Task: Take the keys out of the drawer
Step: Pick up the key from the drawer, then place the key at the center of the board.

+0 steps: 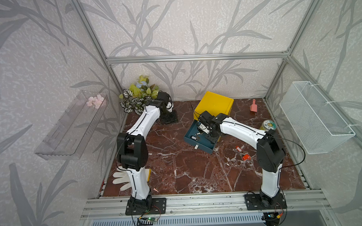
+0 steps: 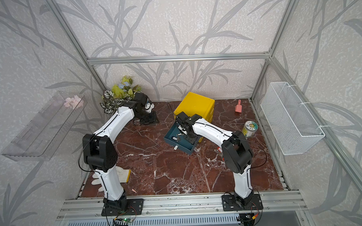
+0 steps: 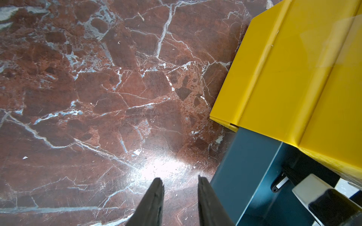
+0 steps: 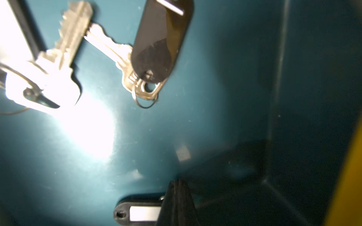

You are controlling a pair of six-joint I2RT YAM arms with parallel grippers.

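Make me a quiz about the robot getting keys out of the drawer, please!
1. What colour are the tags on the keys lying on the table?
2. True or false: the drawer is pushed shut.
3. The right pincer is: A inside the drawer, B beside the drawer, C underneath the drawer.
Key: 1 red; 2 false; 3 A.

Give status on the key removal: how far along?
Done: red-tagged keys lie outside the drawer. In hand: right end effector looks closed on a black tag inside it. To do: another black-tagged key and a second key lie in the drawer.
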